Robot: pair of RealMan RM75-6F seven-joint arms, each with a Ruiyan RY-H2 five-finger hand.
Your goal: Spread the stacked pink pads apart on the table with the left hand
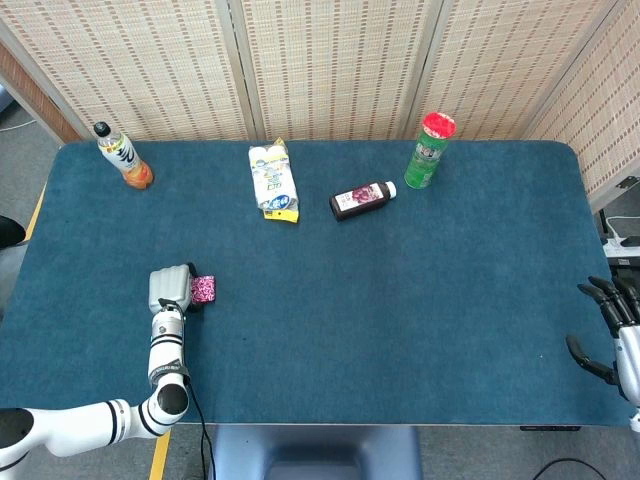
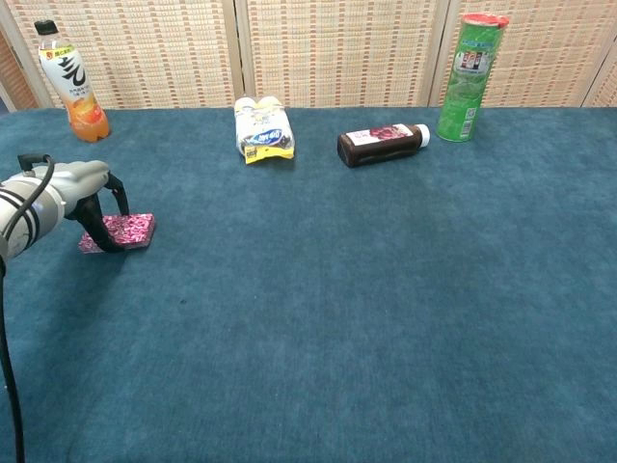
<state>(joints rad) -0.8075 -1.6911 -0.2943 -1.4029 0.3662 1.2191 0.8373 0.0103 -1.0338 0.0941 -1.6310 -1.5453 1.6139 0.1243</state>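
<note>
The pink patterned pads [image 1: 204, 289] [image 2: 128, 231] lie as one flat stack near the table's left side. My left hand [image 1: 170, 291] [image 2: 75, 187] sits over the stack's left end. Its dark fingers [image 2: 97, 228] arch down and clasp that end from front and back. The part of the stack under the hand is hidden, so I cannot tell how many pads there are. My right hand [image 1: 608, 322] hangs off the table's right edge with its fingers apart and nothing in them. It shows only in the head view.
An orange drink bottle [image 1: 124, 156] [image 2: 71, 85] stands at the back left. A yellow-and-white packet [image 1: 273, 180] [image 2: 263, 131], a dark bottle on its side [image 1: 362, 199] [image 2: 383, 145] and a green canister [image 1: 430, 150] [image 2: 469, 75] line the back.
</note>
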